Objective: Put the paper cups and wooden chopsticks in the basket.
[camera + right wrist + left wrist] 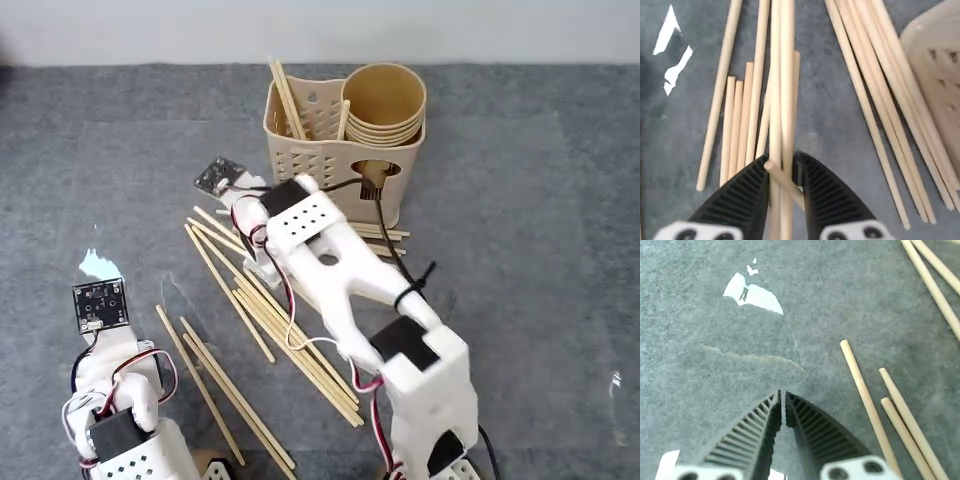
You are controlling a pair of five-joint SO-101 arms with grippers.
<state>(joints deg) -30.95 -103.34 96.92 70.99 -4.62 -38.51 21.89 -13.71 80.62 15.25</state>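
right end effector (782, 162) of mine sits low over the counter (540, 280), its jaws clamped around a few wooden chopsticks (781, 100) that run straight ahead between them. one more stick lies slanted across them near the tips. other chopsticks (875, 90) lie flat on both sides of it. the basket (330, 160) stands just beyond, off to one side. paper cups (385, 100) sit stacked inside the basket, with upright sticks (288, 100) beside them. left end effector (782, 395) hangs low over the counter, well apart from the basket, jaws pressed together on nothing. three loose chopsticks (867, 400) lie near it to one side. a pale torn patch (752, 292) shows ahead of it.
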